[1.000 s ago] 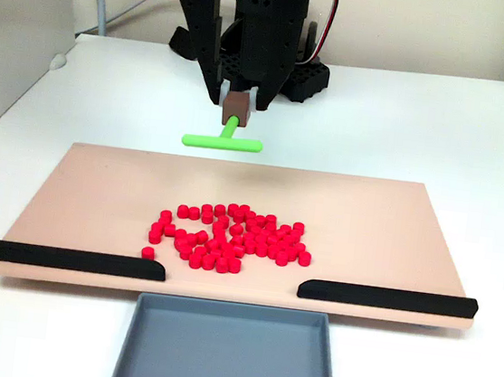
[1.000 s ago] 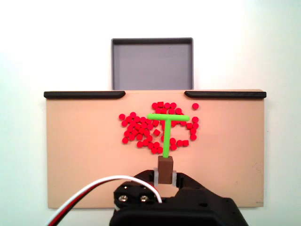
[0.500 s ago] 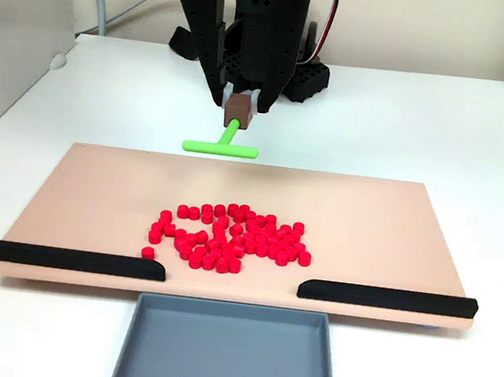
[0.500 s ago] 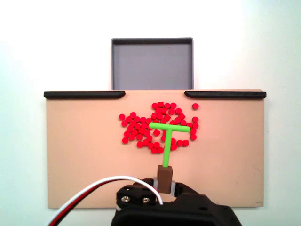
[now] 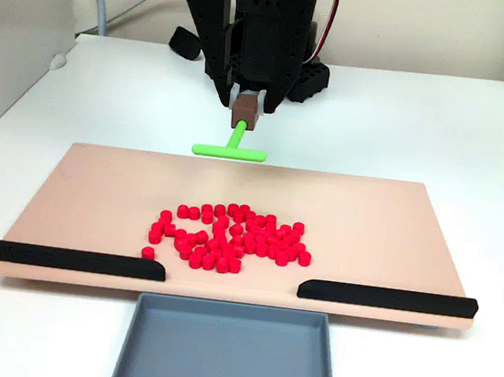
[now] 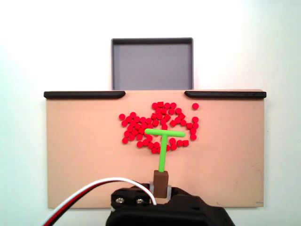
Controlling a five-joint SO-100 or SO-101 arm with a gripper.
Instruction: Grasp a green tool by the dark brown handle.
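1. The green tool sits in the upper middle of a fixed view, a thin bright rod ending in a crossbar, held clear of the surface just beyond the far edge of the tan board.
2. In another fixed view the green tool lies in the lower middle of the frame, its crossbar over the lower edge of the cluster of red pellets and its stem running down toward the arm.
3. The dark brown handle caps the upper end of the stem and sits between the fingers of the gripper, which are closed tightly against its sides.
4. Seen from above, the dark brown handle stands just over the black body of the gripper, with pale finger pads on either side of it.
5. The red pellets are gathered in the middle of the board, with one lone pellet apart at the upper right of the cluster in the view from above.
6. Two long black bars lie along the near edge of the board, left and right, with a gap between them.
7. A grey tray sits at the bottom centre, just below that gap.
8. Red, white and black wires curve in from the lower left of the view from above.
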